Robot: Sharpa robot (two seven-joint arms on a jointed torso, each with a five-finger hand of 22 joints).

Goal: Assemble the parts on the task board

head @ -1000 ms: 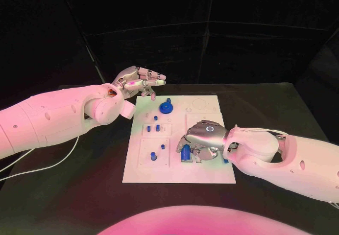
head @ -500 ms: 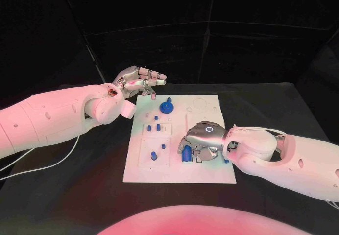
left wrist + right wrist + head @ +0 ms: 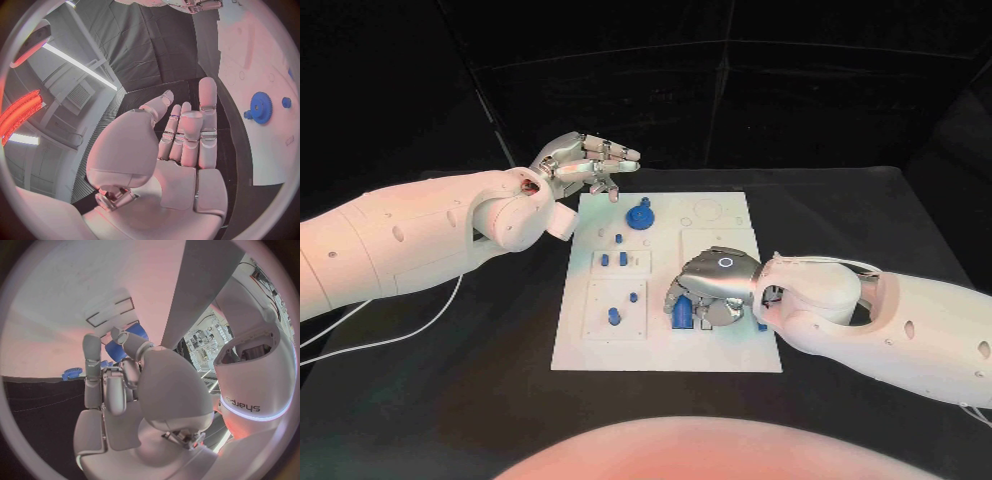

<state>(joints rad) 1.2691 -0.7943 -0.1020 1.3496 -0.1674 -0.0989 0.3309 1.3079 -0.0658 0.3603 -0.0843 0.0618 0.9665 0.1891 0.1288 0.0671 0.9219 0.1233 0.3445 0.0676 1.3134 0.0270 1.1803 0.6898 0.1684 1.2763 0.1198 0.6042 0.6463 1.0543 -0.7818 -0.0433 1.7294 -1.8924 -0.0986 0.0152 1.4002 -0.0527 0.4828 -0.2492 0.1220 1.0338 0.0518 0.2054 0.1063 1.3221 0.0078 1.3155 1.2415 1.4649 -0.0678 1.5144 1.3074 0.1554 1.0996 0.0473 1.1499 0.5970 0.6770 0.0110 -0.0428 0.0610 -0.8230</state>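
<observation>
Barely shifted, right hand [image 3: 715, 285] still grips the upright blue part [image 3: 679, 313].

The left arm reaches in with its left hand [image 3: 583, 163] raised, fingers [image 3: 207, 107] curled loosely together around nothing, while the right arm bends inward, its right hand [image 3: 711, 283] turned palm down with fingers [image 3: 92, 360] folded around a blue part [image 3: 119, 347].

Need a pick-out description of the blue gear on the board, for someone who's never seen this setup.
Find the white board in the middle of the black table. Go to its far end, near the raised left hand. The gear is there: the widest blue piece, round with a toothed rim, unlike the small pegs closer in.
</observation>
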